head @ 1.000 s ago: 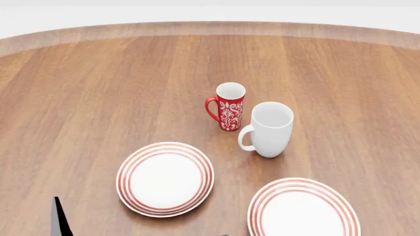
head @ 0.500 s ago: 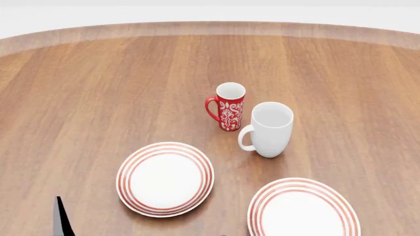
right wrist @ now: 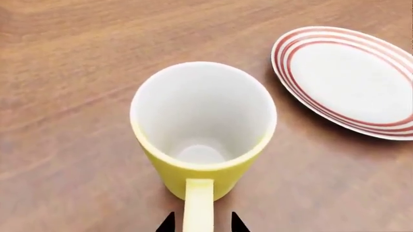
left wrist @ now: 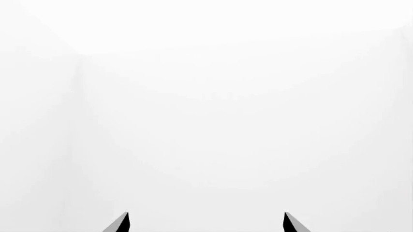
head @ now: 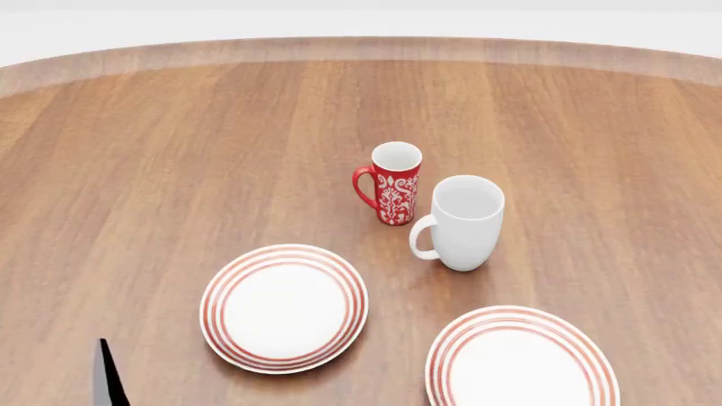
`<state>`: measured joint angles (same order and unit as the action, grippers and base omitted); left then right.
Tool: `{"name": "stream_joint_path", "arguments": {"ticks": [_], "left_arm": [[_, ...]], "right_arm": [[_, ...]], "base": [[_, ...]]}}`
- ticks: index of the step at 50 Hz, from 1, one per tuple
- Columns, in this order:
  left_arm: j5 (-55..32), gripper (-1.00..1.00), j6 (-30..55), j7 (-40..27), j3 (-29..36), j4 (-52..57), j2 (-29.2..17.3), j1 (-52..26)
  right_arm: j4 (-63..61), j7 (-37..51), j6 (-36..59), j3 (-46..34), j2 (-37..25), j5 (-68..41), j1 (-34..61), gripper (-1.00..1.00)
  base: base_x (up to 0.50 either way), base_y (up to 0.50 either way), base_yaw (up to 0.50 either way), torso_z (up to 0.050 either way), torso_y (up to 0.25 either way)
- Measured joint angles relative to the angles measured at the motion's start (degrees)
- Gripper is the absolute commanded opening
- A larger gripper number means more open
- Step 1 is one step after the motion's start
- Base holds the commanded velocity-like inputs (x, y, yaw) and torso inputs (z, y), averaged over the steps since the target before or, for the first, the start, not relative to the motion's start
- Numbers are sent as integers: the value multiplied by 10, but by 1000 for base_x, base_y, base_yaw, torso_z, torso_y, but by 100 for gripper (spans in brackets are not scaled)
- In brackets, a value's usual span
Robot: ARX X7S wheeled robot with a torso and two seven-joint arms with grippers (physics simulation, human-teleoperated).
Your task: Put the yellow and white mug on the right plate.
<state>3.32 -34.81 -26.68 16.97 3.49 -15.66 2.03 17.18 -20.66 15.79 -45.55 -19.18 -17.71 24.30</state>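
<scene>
Yellow and white mug (right wrist: 203, 145) is sitting upright on the wooden table (right wrist: 65, 96), seen only from the right wrist camera, with a red-ringed plate (right wrist: 348, 77) lying near it but apart. The right gripper (right wrist: 202, 223) is hanging right at the handle (right wrist: 198, 205), one dark tip on each side, jaws parted and not yet pinching. So we are looking at the grasp step: I judge closing on that handle comes next, then lifting across to the right plate (head: 522, 359). The left gripper (left wrist: 206, 222) is facing blank white, tips spread, holding nothing. No brand or writing is showing anywhere; the red mug (head: 393, 183) carries pattern only.
</scene>
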Motion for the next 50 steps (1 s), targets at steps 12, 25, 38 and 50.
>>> {"name": "stream_joint_path", "arguments": {"ticks": [12,25,38,50], "left_arm": [[0,100,3,-2,3,1,-2,0],[1,100,4,-6,5,2,-4,0],[-1,100,10,-9,7,4,-6,-3],[-1,100,11,-12,10,4,-8,-3]], "right_arm": [[4,2,-3,-1,1,-6,0,-100],[-7,16,2,20,-3,-11,22,-100],[-54,31,33,65,-38,-29,76,-100],[-128,52,91,122,-93,-64,113,-100]], "base": [[0,0,0,0,0],[0,0,0,0,0],[0,0,0,0,1],[0,0,0,0,0]]}}
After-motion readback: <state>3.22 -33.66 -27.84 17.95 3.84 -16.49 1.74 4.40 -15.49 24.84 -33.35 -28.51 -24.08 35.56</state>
